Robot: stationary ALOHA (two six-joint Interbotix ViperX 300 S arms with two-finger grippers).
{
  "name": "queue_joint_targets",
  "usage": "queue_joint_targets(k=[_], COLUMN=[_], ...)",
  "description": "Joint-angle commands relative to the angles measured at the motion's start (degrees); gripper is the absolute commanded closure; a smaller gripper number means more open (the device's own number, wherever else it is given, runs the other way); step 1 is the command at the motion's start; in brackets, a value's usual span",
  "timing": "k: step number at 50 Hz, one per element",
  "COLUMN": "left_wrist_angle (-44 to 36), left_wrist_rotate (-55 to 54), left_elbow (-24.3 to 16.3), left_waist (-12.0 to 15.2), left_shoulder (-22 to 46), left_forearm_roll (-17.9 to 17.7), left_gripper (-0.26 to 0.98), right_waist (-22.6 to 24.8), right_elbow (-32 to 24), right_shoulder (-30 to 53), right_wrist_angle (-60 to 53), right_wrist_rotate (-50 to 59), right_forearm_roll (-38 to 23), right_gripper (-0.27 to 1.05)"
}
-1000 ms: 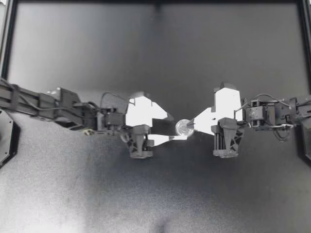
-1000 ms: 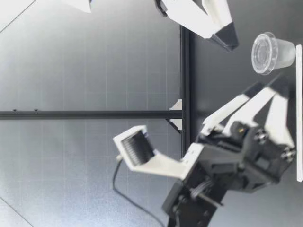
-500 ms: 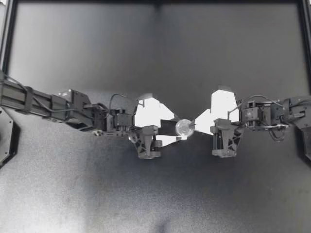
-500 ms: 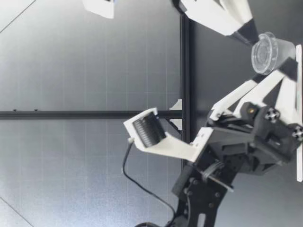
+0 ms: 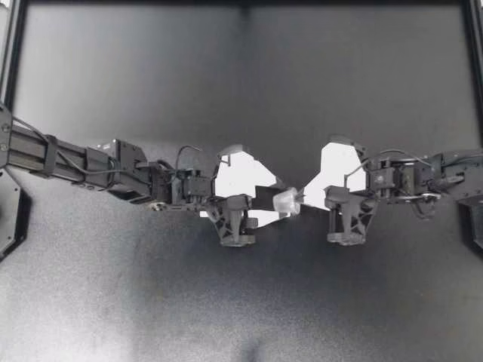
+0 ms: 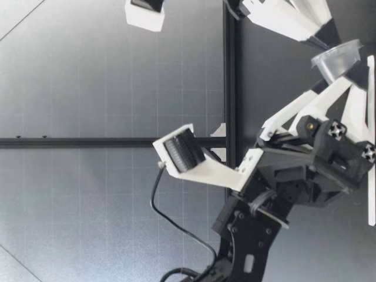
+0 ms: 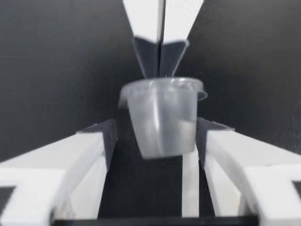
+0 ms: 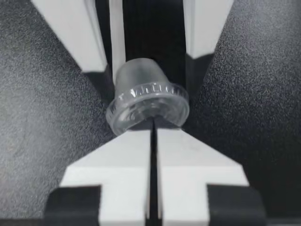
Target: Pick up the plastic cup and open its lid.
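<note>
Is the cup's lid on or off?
On. The lid caps the cup; the right gripper, shut, sits at its rim.

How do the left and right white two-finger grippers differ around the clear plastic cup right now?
My left gripper stands open, the clear plastic cup between its fingers; my right gripper is shut. Left flanks the cup's body; right's tips meet the rim of the lid. Both are white with dark tips.
</note>
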Motion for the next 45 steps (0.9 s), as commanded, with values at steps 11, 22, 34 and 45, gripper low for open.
queue_joint_targets(k=[11,22,34,45], left_wrist_angle=[1.5,1.6,1.6,1.7], left_wrist_rotate=[-0.3,-0.4,-0.4,-0.4], left_elbow=[-1.8,-1.8,-1.7,-1.5], left_waist=[-0.4,-0.4,-0.4,-0.4], left_shoulder=[-0.5,-0.5,-0.5,-0.5], left_forearm_roll=[0.1,-0.4,-0.4,-0.4], left_gripper=[0.16,0.24,0.34,0.50], right_waist=[-0.4,-0.5,-0.2,-0.1], right_elbow=[-1.6,-1.6,-1.4,-0.9], right_shoulder=[0.3,0.0,-0.2,-1.1], right_wrist_angle=[-0.3,0.0,0.0,0.1], right_wrist_rotate=[-0.1,0.0,0.1,0.1], right_forearm_roll=[0.1,0.1,0.1,0.1], right_gripper=[0.94,0.94,0.94,0.94])
